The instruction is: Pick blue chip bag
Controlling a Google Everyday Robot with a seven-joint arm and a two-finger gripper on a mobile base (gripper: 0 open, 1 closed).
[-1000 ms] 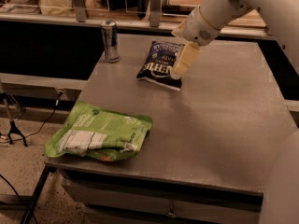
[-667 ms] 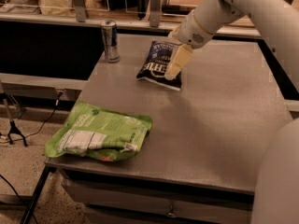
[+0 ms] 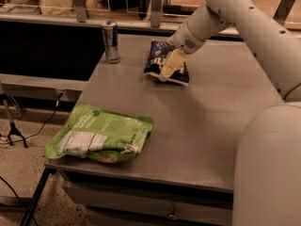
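Observation:
The blue chip bag (image 3: pixel 154 60), dark navy with white lettering, lies on the far middle of the grey table (image 3: pixel 207 121). My gripper (image 3: pixel 168 68) reaches in from the upper right on the white arm (image 3: pixel 225 8). It hangs directly over the middle of the bag, at or just above its surface, and covers part of the lettering. The bag rests on the table.
A silver can (image 3: pixel 111 40) stands upright left of the blue bag near the table's far left corner. A larger flat light-green bag (image 3: pixel 101 138) lies at the front left corner. A counter with containers runs behind the table. My white body (image 3: pixel 270 173) fills the lower right.
My gripper has moved left and slightly down, from the bag's right edge to over its middle. The blue bag has shifted and turned slightly; the can and the green bag have not moved.

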